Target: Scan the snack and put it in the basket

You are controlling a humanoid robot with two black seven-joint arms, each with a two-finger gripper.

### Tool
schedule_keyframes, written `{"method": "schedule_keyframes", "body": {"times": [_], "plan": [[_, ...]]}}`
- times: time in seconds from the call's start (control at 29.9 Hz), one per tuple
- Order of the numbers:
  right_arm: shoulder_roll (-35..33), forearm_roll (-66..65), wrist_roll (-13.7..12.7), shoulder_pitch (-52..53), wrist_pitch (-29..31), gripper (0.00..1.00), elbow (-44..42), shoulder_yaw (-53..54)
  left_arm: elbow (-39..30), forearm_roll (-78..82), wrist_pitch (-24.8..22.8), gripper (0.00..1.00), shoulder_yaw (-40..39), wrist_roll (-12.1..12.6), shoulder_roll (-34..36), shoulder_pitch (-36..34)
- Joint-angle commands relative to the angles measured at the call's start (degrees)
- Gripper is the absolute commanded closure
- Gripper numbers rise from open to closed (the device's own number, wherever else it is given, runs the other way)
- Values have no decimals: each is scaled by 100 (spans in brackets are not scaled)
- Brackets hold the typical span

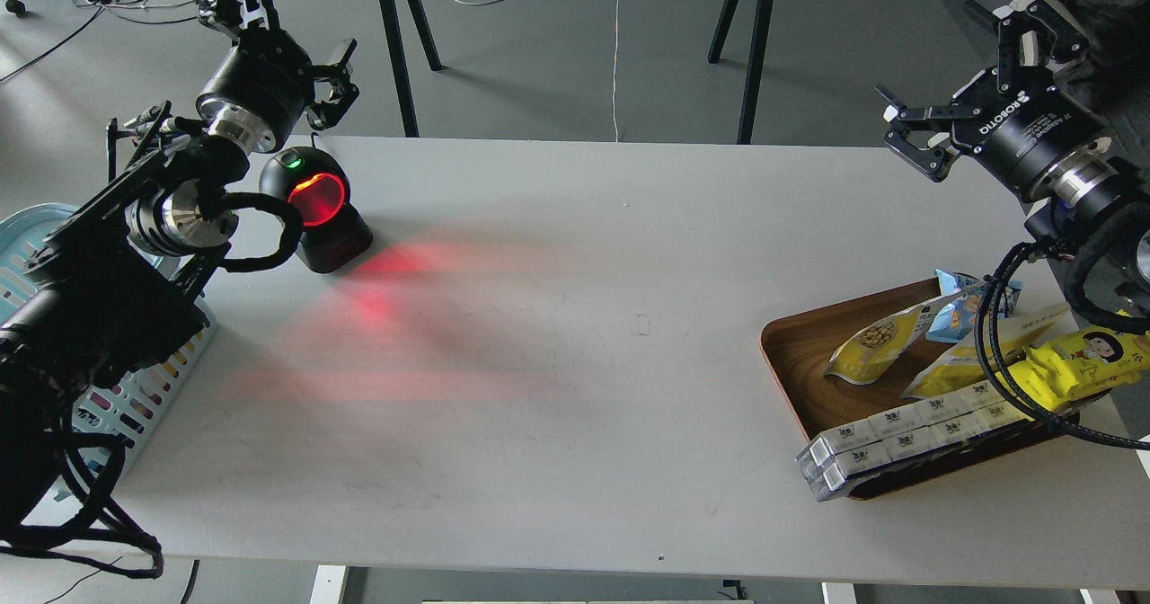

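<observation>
Yellow is showing on my right, where the snack [873,345] is lying flat in the brown wooden tray [795,352], nut picture facing up, its upper end touching a blue snack bag [957,309]. Beside them a yellow packet with a cartoon face [1083,359] is resting against a row of white boxes [898,442] along the tray's near edge. I am holding my right gripper [915,132] above the table's far right corner, fingers spread apart and carrying nothing. My left gripper [292,42] is hovering above the scanner [314,208], also parted and empty. The scanner is glowing red and throwing red streaks across the grey table [575,388]. The light blue basket [135,397] is sitting at the left edge, mostly hidden behind my left arm.
</observation>
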Motion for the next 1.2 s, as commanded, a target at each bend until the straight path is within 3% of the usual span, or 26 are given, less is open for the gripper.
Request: {"method": "schedule_keyframes", "body": {"times": [0.0, 0.9, 1.07, 1.17], "plan": [[44, -9, 30, -3, -23, 1, -47, 8, 3, -3, 23, 0, -33, -48, -10, -20], [18, -53, -31, 164, -67, 1, 216, 26, -6, -12, 200, 0, -42, -119, 191, -169], [-614, -70, -58, 576, -321, 1, 515, -184, -6, -21, 191, 0, -51, -119, 253, -169], [-895, -44, -58, 1198, -357, 1, 568, -867, -14, -21, 191, 0, -51, -127, 236, -160]]}}
